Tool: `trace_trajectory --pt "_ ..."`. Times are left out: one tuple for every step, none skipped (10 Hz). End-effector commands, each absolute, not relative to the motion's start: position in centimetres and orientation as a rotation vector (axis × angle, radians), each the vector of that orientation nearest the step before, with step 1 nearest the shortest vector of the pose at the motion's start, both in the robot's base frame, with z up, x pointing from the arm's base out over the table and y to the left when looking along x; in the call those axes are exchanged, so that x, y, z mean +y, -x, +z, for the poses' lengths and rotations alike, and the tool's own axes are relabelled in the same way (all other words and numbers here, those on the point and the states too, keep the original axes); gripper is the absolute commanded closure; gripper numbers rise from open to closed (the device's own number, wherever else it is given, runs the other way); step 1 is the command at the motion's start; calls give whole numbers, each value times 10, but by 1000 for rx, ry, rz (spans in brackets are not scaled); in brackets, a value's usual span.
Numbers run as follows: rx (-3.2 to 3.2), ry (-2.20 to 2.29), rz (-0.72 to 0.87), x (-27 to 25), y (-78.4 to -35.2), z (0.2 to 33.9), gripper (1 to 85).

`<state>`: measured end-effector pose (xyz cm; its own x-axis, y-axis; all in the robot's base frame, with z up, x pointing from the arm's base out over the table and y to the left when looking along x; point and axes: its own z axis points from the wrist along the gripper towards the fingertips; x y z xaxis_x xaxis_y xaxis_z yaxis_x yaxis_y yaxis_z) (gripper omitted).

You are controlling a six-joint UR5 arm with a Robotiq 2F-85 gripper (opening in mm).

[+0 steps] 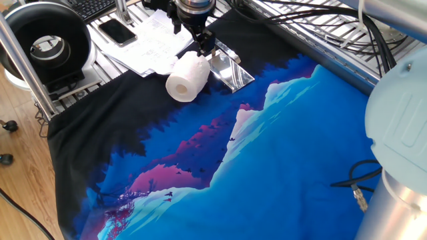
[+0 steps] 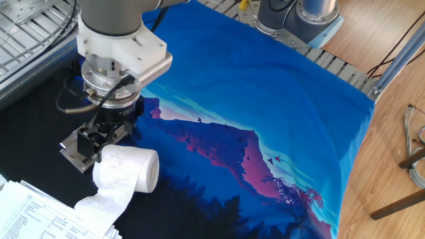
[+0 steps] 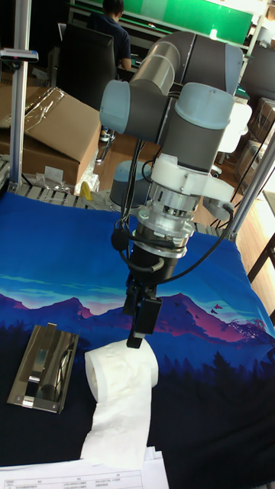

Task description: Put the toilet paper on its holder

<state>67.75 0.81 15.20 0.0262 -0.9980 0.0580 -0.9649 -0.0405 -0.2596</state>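
There was one toilet paper [image 1: 187, 77] roll, one holder [image 1: 228, 69], one gripper [image 3: 139, 326], one black round device [image 1: 44, 41] at upper left, one phone [image 1: 117, 31], and one mountain-print cloth [image 1: 267, 160].

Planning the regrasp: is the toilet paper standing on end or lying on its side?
On its side. The toilet paper lies on the cloth with its hollow core facing sideways and a loose tail trailing toward the paper sheets.
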Motion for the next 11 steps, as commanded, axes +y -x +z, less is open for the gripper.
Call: trace_trajectory --pt "2152 2079 -303 6 -671 151 7" --pt "2171 2065 -297 6 -669 151 7" --pt "2170 2073 -290 6 -667 151 7" --pt "2169 2090 -292 4 -666 150 7" --pt "2140 2128 -289 5 -664 150 7" --pt "2066 2208 -294 6 -665 149 7" --pt "1992 2282 -324 10 -669 143 7" --pt "1930 2345 -323 16 -670 136 7" --pt "1869 2404 -312 21 -670 128 7" --pt "1822 2442 -293 25 -670 119 7" --pt "1783 2466 -283 27 -672 111 7"
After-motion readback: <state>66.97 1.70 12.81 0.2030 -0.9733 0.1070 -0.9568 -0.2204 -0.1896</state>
